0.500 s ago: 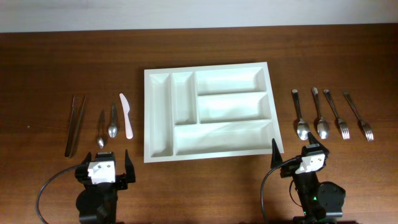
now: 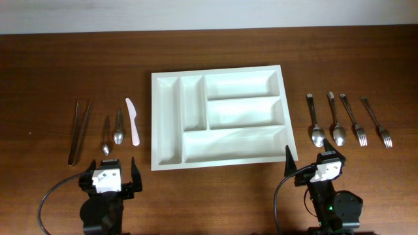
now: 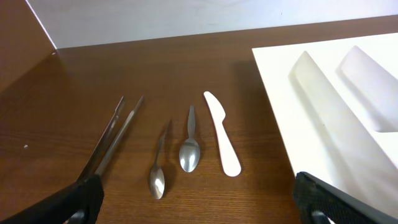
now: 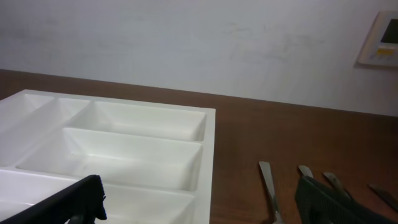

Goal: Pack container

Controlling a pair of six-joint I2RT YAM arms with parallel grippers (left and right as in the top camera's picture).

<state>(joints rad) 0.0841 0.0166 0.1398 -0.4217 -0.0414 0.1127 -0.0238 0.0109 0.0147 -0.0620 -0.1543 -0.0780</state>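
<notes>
The white five-compartment container (image 2: 235,114) lies at the table's middle with nothing in any compartment. Left of it lie metal tongs (image 2: 79,130), a small spoon (image 2: 106,136), a larger spoon (image 2: 119,127) and a white plastic knife (image 2: 133,121). Right of it lie two spoons (image 2: 315,120) and two forks (image 2: 353,120). My left gripper (image 2: 111,171) is open and empty near the front edge, below the left cutlery (image 3: 189,146). My right gripper (image 2: 315,163) is open and empty at the container's front right corner (image 4: 209,155); a spoon handle (image 4: 268,180) shows between its fingers.
A white wall runs along the table's far edge. In the left wrist view the open fingers (image 3: 199,202) frame the tongs (image 3: 115,134), the white knife (image 3: 222,134) and the container's left side (image 3: 298,93). A wall panel (image 4: 382,37) shows at the far right.
</notes>
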